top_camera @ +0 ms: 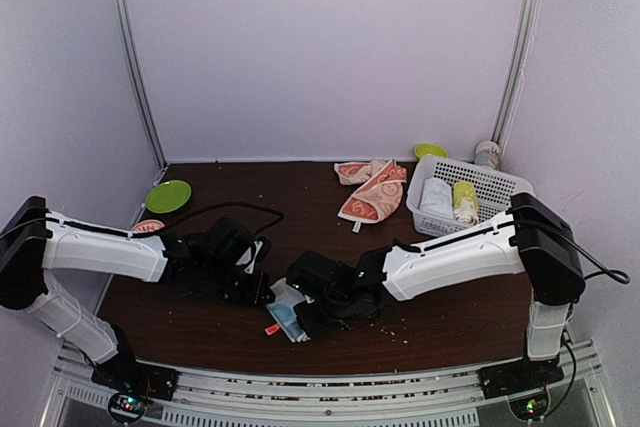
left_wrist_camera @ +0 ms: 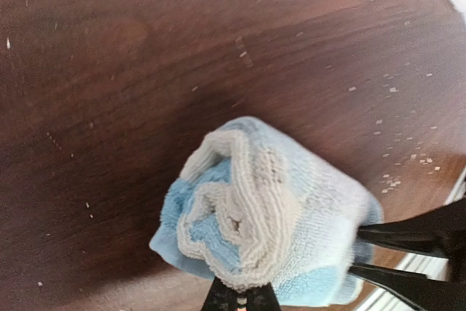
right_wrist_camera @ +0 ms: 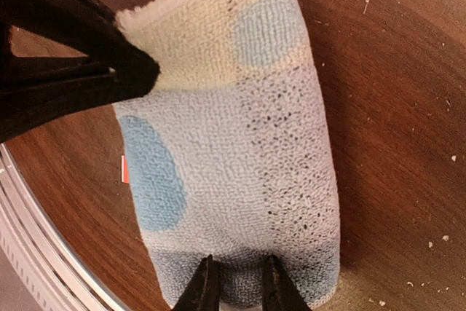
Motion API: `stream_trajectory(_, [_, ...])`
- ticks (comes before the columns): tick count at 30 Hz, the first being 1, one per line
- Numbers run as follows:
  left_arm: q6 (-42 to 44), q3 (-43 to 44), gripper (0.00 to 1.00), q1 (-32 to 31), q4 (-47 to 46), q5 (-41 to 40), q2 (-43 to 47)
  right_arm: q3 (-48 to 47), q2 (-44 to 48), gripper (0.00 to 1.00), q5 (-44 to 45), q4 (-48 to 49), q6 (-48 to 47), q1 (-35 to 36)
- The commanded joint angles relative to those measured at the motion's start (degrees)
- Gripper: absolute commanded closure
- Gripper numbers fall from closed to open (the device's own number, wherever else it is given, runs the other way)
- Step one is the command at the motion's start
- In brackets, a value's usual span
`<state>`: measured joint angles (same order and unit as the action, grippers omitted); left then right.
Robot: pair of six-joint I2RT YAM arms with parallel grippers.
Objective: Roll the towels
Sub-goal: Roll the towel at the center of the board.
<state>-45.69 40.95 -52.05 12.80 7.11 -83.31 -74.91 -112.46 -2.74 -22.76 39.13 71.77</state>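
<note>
Tabletop (top_camera: 290,197) of dark wood is carrying all items. Left arm (top_camera: 100,247) and right arm (top_camera: 450,257) are reaching inward from their bases and meeting near the front centre of the table.

White lattice basket (top_camera: 495,187) is standing at the back right, holding a white roll (top_camera: 436,197) and a yellow-green roll (top_camera: 465,202) side by side. Orange towel (top_camera: 375,192) with cream patterns is lying unrolled and crumpled just beside the basket's left wall. Green plate (top_camera: 168,195) is sitting at the back left, well apart from both towels.

Light blue towel (right_wrist_camera: 233,165) is lying on the wood between the two grippers, already wound into a short roll. The left wrist view is showing the spiral of layers at one end.

Left gripper (left_wrist_camera: 240,298) is standing closed, its tips pressing against that end of the roll. Whether cloth is caught between the tips cannot be told.

Right gripper (right_wrist_camera: 237,288) is pinching the opposite end of the roll, with a fold of blue cloth sitting between its narrowly spaced fingers.

Small red tag (right_wrist_camera: 124,169) is showing at the roll's edge nearest the table front.
</note>
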Motion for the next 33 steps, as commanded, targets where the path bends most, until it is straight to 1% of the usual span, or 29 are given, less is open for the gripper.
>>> stream_trajectory(1, [-0.64,-2.62,1.00,0.02,-2.44,-0.49,-3.51,0.22,-2.85,0.77,0.27,-4.91,-0.35,0.54])
stream_trajectory(4, [-0.77,-3.23,0.99,0.00,-3.55,-0.37,-4.71,0.12,-2.33,0.75,0.70,-5.16,-0.35,0.63])
stream_trajectory(8, [-0.59,-3.47,1.00,0.01,-3.57,-0.93,-5.34,0.37,0.57,0.66,2.40,-5.37,-0.30,0.64])
stream_trajectory(11, [-0.61,-3.99,1.00,0.03,-4.06,-0.99,-5.60,0.67,3.58,0.64,3.33,-4.11,-0.10,0.65])
stream_trajectory(16, [-0.83,-4.46,1.00,0.02,-4.60,-1.05,-5.91,0.44,5.68,0.66,2.38,-0.20,-0.23,0.65])
stream_trajectory(20, [-0.86,-4.39,1.00,0.02,-4.78,-1.16,-6.34,-1.94,2.90,0.69,1.79,-0.78,-0.76,0.65])
stream_trajectory(24, [-0.90,-4.26,1.00,0.02,-5.04,-1.00,-6.95,-1.94,0.07,0.69,1.48,-0.15,-0.49,0.37])
stream_trajectory(26, [-0.92,-4.25,0.99,0.02,-5.06,-0.80,-7.02,-2.73,-2.21,0.69,1.58,-1.96,-0.27,0.26])
stream_trajectory(28, [-0.85,-4.29,0.90,0.02,-4.46,-0.84,-6.51,-3.47,-4.13,0.69,1.82,-4.08,0.04,0.21])
stream_trajectory(30, [-0.84,-4.57,0.75,0.02,-3.69,-0.91,-5.38,-3.59,-5.47,0.69,1.79,-5.55,0.43,0.15])
stream_trajectory(33, [-0.85,-5.07,0.57,0.02,-1.94,-1.61,-2.80,-3.02,-6.13,0.69,1.42,-5.90,0.92,0.10])
